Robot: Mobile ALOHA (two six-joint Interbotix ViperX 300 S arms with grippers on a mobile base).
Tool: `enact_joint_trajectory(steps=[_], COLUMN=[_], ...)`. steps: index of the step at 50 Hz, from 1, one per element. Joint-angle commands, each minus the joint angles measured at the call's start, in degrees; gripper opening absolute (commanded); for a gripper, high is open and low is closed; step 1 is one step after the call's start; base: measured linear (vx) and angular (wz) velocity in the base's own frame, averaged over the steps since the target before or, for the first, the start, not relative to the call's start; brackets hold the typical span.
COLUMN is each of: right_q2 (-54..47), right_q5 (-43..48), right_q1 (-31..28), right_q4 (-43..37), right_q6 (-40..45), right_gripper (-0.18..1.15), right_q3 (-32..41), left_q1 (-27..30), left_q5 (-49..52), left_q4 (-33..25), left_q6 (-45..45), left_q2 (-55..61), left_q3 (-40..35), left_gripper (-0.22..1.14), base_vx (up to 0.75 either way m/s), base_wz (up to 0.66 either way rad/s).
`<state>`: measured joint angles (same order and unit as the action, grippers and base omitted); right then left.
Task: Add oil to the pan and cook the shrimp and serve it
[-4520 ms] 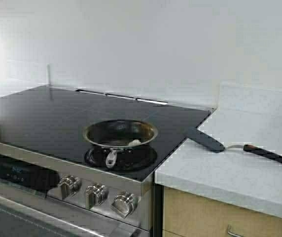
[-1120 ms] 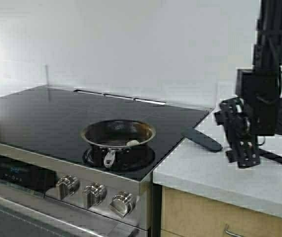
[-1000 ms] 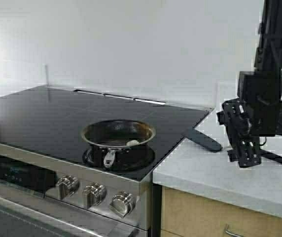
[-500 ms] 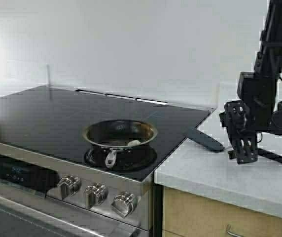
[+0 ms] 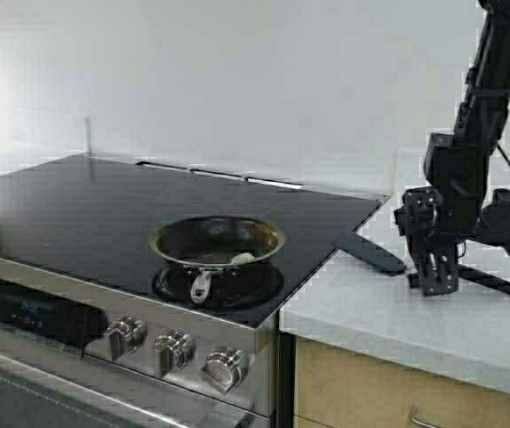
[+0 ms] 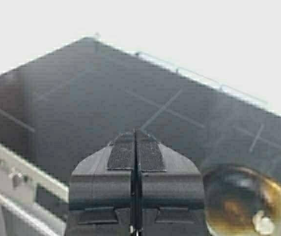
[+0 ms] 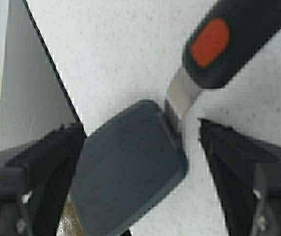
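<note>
White countertop [image 5: 389, 312] edge beside stove [image 5: 77, 214]; right claw [image 7: 140, 162] wide open, empty, straddling spatula [image 7: 130, 196] there.

The high view looked forward and down from behind the arms, taking in the stove [image 5: 103, 209], the pan [image 5: 217, 243] and the white table [image 5: 433, 294] from well back. The left wrist view faced across the glass cooktop [image 6: 106, 108] past its own left claw [image 6: 136, 152], sharing the pan [image 6: 248, 206] with the high view. The right wrist view looked down at a slant, very near the spatula [image 7: 130, 177], which the high view also showed [image 5: 375, 254], with the right claw [image 5: 438, 281] just above it.
</note>
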<state>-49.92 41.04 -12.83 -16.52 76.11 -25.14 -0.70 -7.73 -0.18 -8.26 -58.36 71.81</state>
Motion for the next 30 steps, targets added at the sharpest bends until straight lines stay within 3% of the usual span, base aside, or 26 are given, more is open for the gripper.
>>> enact_joint_trajectory(steps=[1,30], right_q2=[0.4,-3.7], right_q5=[-0.4,-0.5], right_q1=[1.1,2.3], right_q4=[-0.4,-1.1], right_q6=[-0.3,-0.3], right_gripper=[1.01,1.01], right_q3=[0.8,6.1], left_q1=[0.0,0.0], left_q5=[-0.3,-0.3], left_q4=[-0.1,0.0], left_q6=[0.0,0.0], left_q2=[0.3,0.3], left_q3=[-0.4,-0.4], left_gripper=[0.03,0.03], base_vx=[0.00,0.00], base_wz=[0.00,0.00])
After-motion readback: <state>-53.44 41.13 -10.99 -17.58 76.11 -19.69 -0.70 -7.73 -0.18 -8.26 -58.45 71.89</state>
